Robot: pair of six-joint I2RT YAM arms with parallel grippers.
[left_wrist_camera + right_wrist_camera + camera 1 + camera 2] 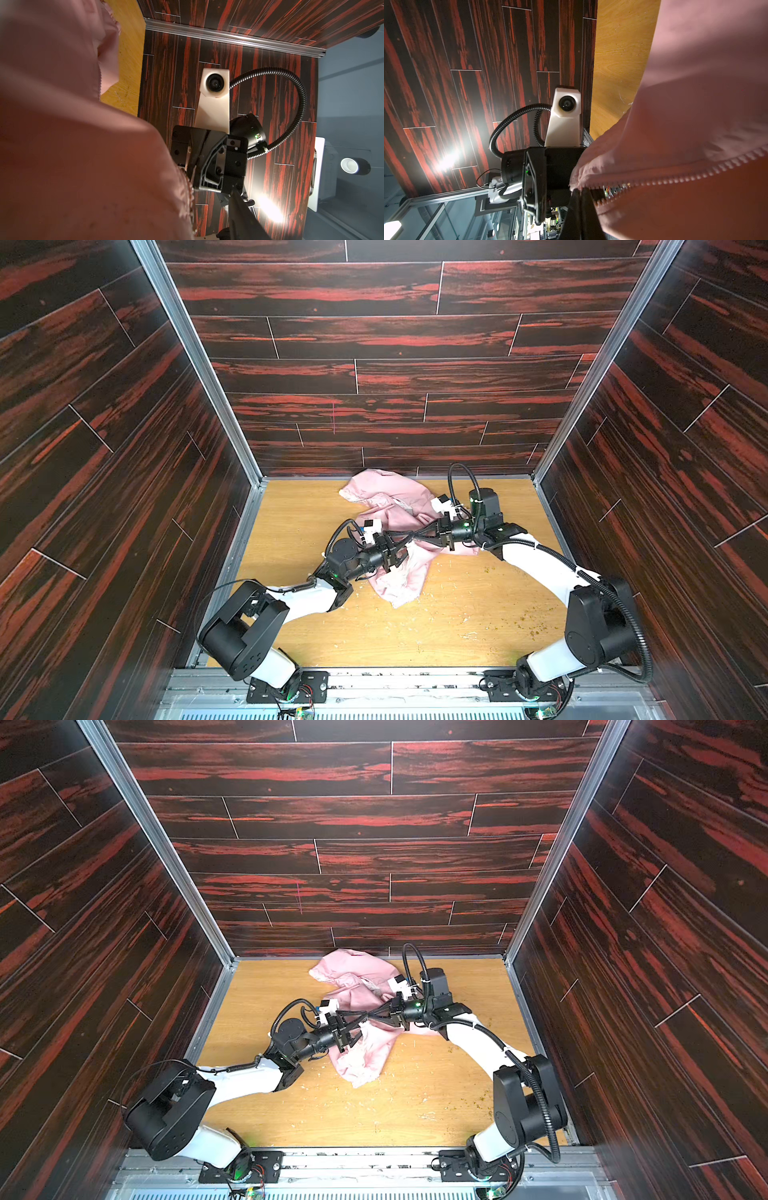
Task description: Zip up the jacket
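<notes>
Aluminium rail borders the crumb-strewn worktop at its near edge; dark red plank walls enclose it. Crumpled jacket lies mid-worktop toward the far edge, right gripper pinching its zipper, left gripper with jaws parted.

This is a robotics lab test cell. A light wood tabletop is boxed in on the left, right and far sides by dark red-grained panel walls set in aluminium frame posts. The left arm and the right arm are bolted to a metal rail at the near edge. Past the walls, a wrist view shows a grey room.
</notes>
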